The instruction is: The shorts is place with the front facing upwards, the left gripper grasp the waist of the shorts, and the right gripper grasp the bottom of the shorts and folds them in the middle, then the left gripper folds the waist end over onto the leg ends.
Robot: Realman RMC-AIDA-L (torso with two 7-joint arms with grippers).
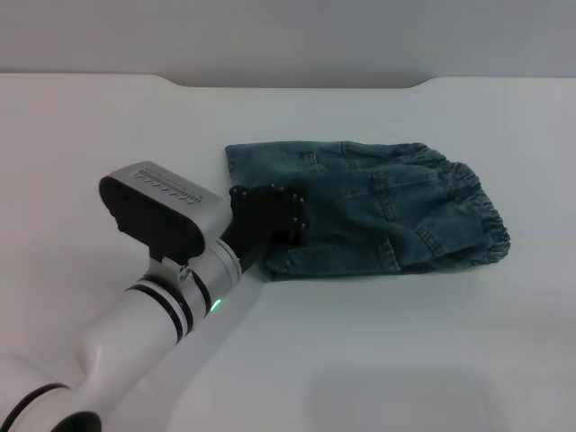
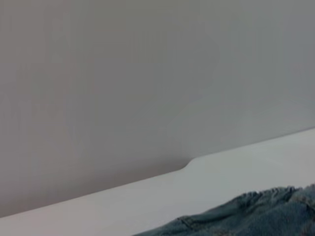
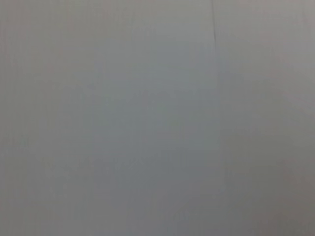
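Note:
The denim shorts (image 1: 378, 211) lie folded lengthwise on the white table (image 1: 378, 342). Their puckered waist (image 1: 481, 211) is at the right end, and the straight leg ends (image 1: 247, 166) are at the left end. My left gripper (image 1: 286, 220), a black claw on a silver arm, rests over the near left corner of the shorts at the leg ends. Its fingertips are hidden against the dark cloth. A strip of the denim (image 2: 256, 214) shows in the left wrist view. The right gripper is out of view, and its wrist view shows only plain grey.
The table's far edge (image 1: 297, 85) has a shallow notch, with a grey wall behind it. My left arm (image 1: 153, 324) crosses the near left of the table.

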